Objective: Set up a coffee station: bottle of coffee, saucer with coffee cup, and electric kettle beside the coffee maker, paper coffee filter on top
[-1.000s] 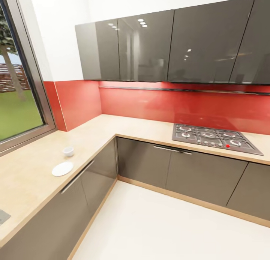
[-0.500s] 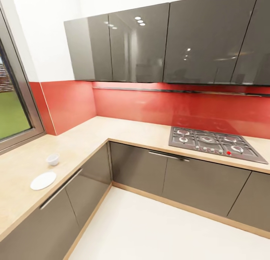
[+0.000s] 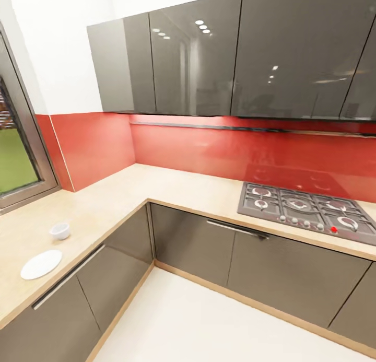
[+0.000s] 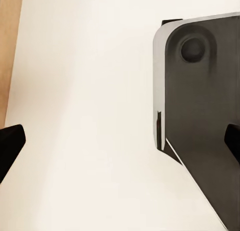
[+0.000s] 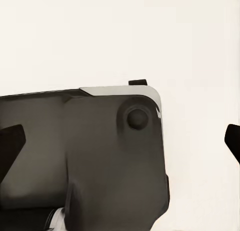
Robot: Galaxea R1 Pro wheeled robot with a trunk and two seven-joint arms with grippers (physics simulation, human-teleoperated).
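On the light wood countertop (image 3: pixel 130 195), at the head view's lower left, a small round white saucer (image 3: pixel 40 264) lies flat. A tiny white coffee cup (image 3: pixel 59 230) stands upright just beyond it, apart from the saucer. A thin dark rail (image 3: pixel 219 126) runs along the red backsplash under the wall cabinets. My left gripper (image 4: pixel 120 143) is open above the pale floor, its dark fingertips (image 4: pixel 10 146) wide apart with nothing between them. My right gripper (image 5: pixel 120 141) is open too, over the robot's dark base (image 5: pixel 90 156).
A grey gas hob (image 3: pixel 303 208) with a red knob is set into the right counter run. Glossy grey wall cabinets (image 3: pixel 230 59) hang above, grey base cabinets (image 3: pixel 219 252) below. A window (image 3: pixel 15 153) is at the left. Open pale floor (image 3: pixel 219 325) fills the corner between the runs.
The whole head view has swung to the right: saucer, cup and window have slid toward the left edge. The things themselves have not moved.
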